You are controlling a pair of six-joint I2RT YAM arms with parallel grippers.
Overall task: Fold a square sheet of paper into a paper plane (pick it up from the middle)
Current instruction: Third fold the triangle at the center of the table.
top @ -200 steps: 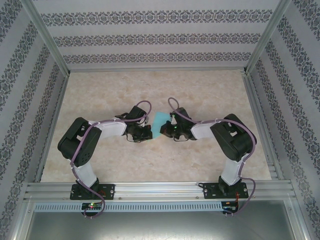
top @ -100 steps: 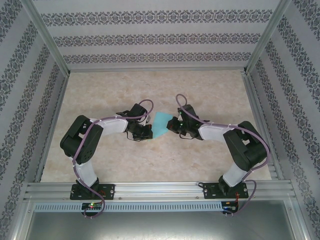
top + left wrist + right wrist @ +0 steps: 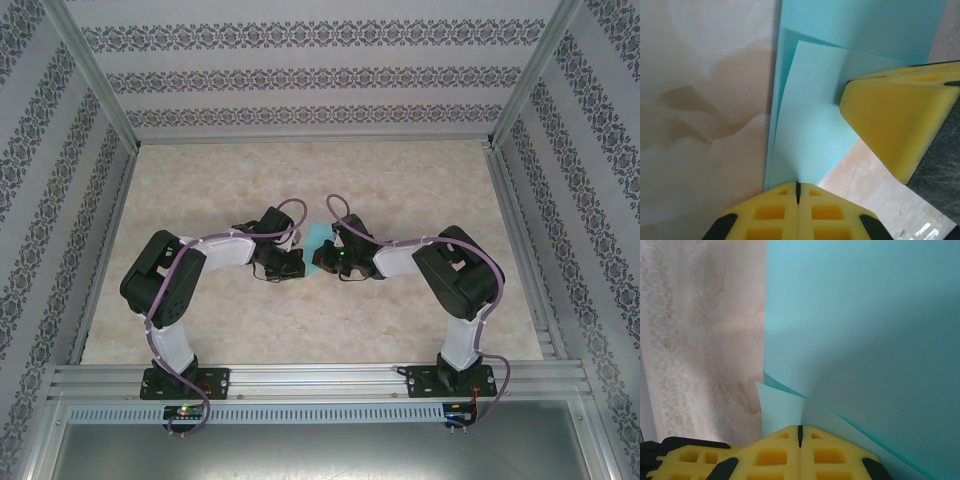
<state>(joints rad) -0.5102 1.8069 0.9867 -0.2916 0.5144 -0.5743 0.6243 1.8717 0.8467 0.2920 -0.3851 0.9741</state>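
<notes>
Near edge: both arm bases, with the arms bent inward to meet at mid-table (image 3: 420,180); left gripper (image 3: 797,186): yellow pads clenched together on an edge of the square sheet of paper (image 3: 810,125), which lies in overlapping turquoise layers; right gripper (image 3: 800,429): pads likewise clamped on the sheet's edge from the opposite side, one pad pressing the paper in the left wrist view; overhead, the sheet shows between the two grippers, a corner projecting just beyond them; farther back, patterned wall (image 3: 320,75).
</notes>
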